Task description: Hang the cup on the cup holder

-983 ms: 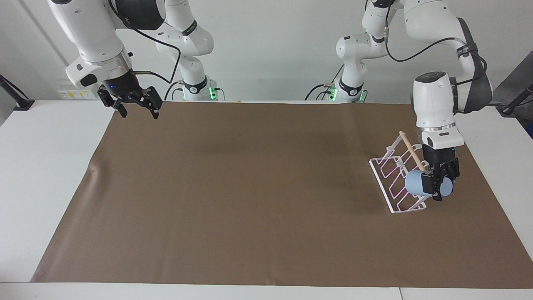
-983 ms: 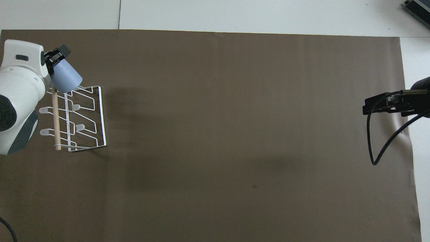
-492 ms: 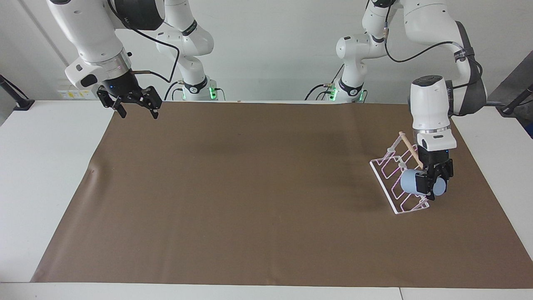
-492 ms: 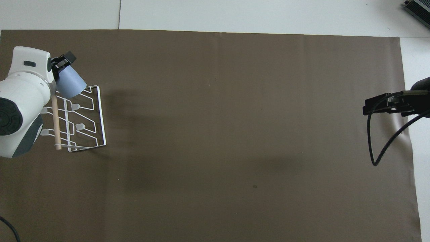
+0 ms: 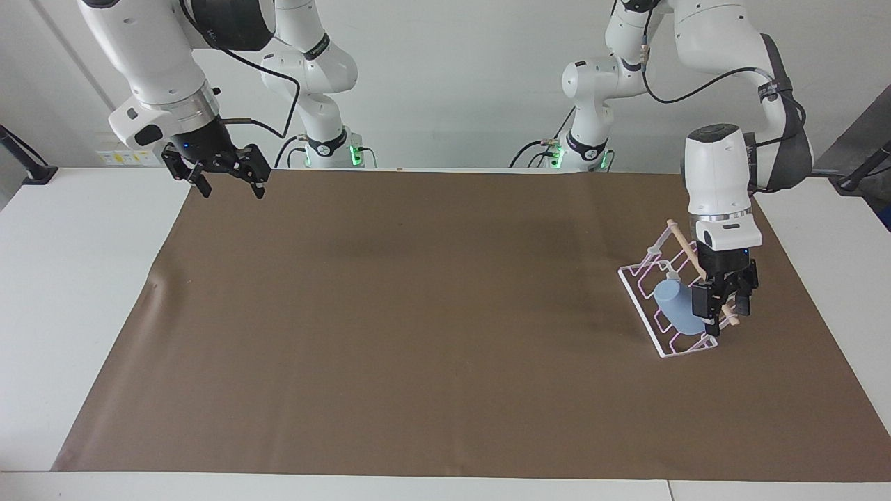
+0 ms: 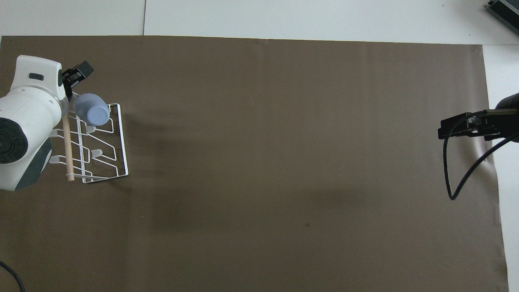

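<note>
The light-blue cup (image 5: 674, 310) rests upside down and tilted on a prong of the white wire cup holder (image 5: 680, 240), at the left arm's end of the table. In the overhead view the cup (image 6: 94, 113) shows its base, on the end of the cup holder (image 6: 67, 150) farthest from the robots. My left gripper (image 5: 724, 314) is open just beside the cup, over the holder's wooden dowel, and holds nothing; it also shows in the overhead view (image 6: 76, 78). My right gripper (image 5: 230, 185) is open and empty, and waits in the air over the brown mat's edge.
A brown mat (image 5: 418, 313) covers most of the white table. The right gripper (image 6: 445, 129) and its black cable hang over the mat's edge at the right arm's end.
The left gripper carried the cup sideways over the holder, then opened. The cup dropped out of the fingers and now rests upside down on a prong. The right arm has not moved.
</note>
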Controlling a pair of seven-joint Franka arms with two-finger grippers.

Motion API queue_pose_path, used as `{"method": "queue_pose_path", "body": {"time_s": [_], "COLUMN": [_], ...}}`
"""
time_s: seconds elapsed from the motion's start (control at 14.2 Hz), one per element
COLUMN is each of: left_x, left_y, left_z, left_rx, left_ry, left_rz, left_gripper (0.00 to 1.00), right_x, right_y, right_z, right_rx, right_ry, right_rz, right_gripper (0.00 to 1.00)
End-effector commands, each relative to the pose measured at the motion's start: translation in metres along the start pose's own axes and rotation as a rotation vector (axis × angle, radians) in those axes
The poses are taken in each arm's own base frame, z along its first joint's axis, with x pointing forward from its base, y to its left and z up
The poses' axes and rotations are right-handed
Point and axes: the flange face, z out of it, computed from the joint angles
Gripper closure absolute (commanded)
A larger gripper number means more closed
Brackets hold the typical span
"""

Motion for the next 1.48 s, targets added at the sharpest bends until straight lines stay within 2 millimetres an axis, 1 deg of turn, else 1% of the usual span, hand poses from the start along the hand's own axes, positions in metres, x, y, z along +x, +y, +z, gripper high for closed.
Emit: {"method": "queue_pose_path", "body": {"time_s": [0.0,0.14,0.28,0.35,0.42,0.49,0.56,0.7,0.77,0.84,0.98,1.12,1.4], "left_x": [0.0,-0.002,-0.003,-0.005,-0.005,-0.001,0.002,0.021,0.03,0.035,0.037,0.034,0.039], "left_y": [0.006,0.018,0.037,0.047,0.053,0.052,0.049,0.033,0.027,0.025,0.023,0.021,0.021], "left_z": [-0.015,-0.031,-0.048,-0.056,-0.063,-0.073,-0.081,-0.105,-0.112,-0.12,-0.131,-0.142,-0.17], "left_rx": [0.061,0.1,0.14,0.157,0.157,0.134,0.091,-0.009,-0.024,-0.021,-0.01,0.003,0.03], "left_ry": [-0.017,-0.084,-0.176,-0.223,-0.27,-0.315,-0.375,-0.482,-0.521,-0.552,-0.607,-0.67,-0.76], "left_rz": [0.025,-0.037,-0.104,-0.109,-0.088,-0.045,0.038,0.212,0.276,0.324,0.386,0.439,0.486], "left_gripper": [0.0,0.0,0.0,0.0,0.0,0.0,0.0,0.0,0.0,0.0,0.0,0.0,0.0], "right_x": [-0.004,-0.004,-0.005,-0.005,-0.005,-0.005,-0.005,-0.006,-0.006,-0.006,-0.006,-0.006,-0.006], "right_y": [0.005,0.005,0.005,0.005,0.005,0.005,0.005,0.005,0.006,0.005,0.006,0.006,0.007], "right_z": [-0.001,0.001,0.001,0.001,0.001,0.001,0.001,0.001,0.002,0.003,0.003,0.003,0.001], "right_rx": [-0.022,-0.022,-0.022,-0.022,-0.022,-0.02,-0.022,-0.02,-0.022,-0.022,-0.022,-0.022,-0.022], "right_ry": [0.004,0.0,0.0,0.0,-0.002,0.0,0.0,-0.003,-0.003,-0.005,-0.005,-0.005,0.0], "right_rz": [-0.02,-0.02,-0.02,-0.02,-0.02,-0.02,-0.02,-0.02,-0.019,-0.02,-0.019,-0.016,0.001], "right_gripper": [0.0,0.0,0.0,0.0,0.0,0.0,0.0,0.0,0.0,0.0,0.0,0.0,0.0]}}
